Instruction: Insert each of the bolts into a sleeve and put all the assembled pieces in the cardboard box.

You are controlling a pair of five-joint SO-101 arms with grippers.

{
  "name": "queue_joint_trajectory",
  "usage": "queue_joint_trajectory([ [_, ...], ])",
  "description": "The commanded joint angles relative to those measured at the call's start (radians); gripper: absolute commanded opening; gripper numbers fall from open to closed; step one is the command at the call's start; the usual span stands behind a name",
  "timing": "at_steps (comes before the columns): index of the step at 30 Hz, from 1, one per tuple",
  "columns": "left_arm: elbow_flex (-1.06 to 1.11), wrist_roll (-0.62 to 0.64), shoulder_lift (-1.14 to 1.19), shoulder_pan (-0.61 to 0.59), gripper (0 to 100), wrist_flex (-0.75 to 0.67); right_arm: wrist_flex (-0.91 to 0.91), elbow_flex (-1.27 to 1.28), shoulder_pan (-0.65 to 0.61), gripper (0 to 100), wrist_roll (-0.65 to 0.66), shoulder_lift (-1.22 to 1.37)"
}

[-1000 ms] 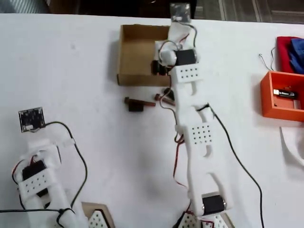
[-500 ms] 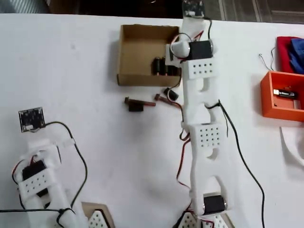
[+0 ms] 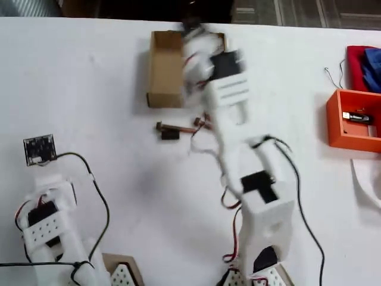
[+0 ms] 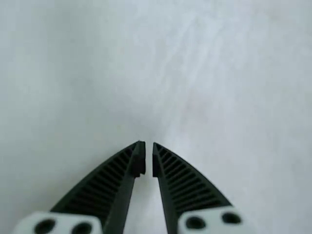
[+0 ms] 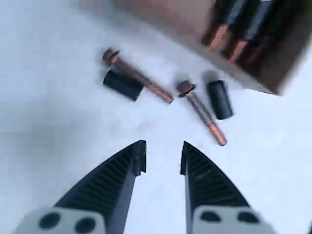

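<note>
The step in hand looks like picking up the next loose part. The right gripper [image 5: 162, 152] hangs above the white surface [image 5: 53, 122] with its jaws parted and nothing between them. Two unassembled pairs lie ahead of it: the first bolt [image 5: 136, 75] with the first sleeve [image 5: 123, 84] lying against its shank, and the second bolt [image 5: 202, 113] with the second sleeve [image 5: 219, 99] just beside its head end. To do this well, I would come down across the middle of one bolt's shank, jaws square to its length and clear of the neighbouring sleeve so it is not knocked away. The second pair sits near the box wall, so the first pair probably offers more room. The left gripper [image 4: 146, 157] is over bare surface, jaws drawn almost together on nothing, and would likely need to steady a sleeve for the insertion. The cardboard box [image 5: 165, 17] already holds several assembled pieces [image 5: 239, 29], dark sleeves with copper-coloured ends, crowded against one wall. Well apart, an orange tray [image 3: 348, 136] holds a small dark stick-like object [image 3: 356, 117].
</note>
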Motion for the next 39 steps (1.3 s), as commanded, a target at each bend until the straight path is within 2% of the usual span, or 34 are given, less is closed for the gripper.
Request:
queue_joint_trajectory([
  [1, -0.002, -0.006, -0.006, 0.012, 5, -0.017, -0.225, 0.258, -0.028, 10.3, 0.354, -0.079],
  [5, -0.002, -0.006, -0.006, 0.012, 5, -0.017, -0.432, 0.388, -0.038, 10.4, 0.525, -0.07],
  [14, -0.002, -0.006, -0.006, 0.012, 5, -0.017, -0.535, 0.394, -0.124, 10.4, 0.658, 0.016],
  [26, -0.002, -0.006, -0.006, 0.012, 5, -0.017, -0.584, 0.394, -0.17, 10.4, 0.677, 0.108],
  [31, -0.002, -0.006, -0.008, 0.012, 5, -0.017, -0.615, 0.394, -0.156, 10.1, 0.747, 0.147],
  [39, -0.002, -0.006, -0.008, 0.012, 5, -0.017, -0.611, 0.394, -0.14, 7.5, 0.749, 0.177],
])
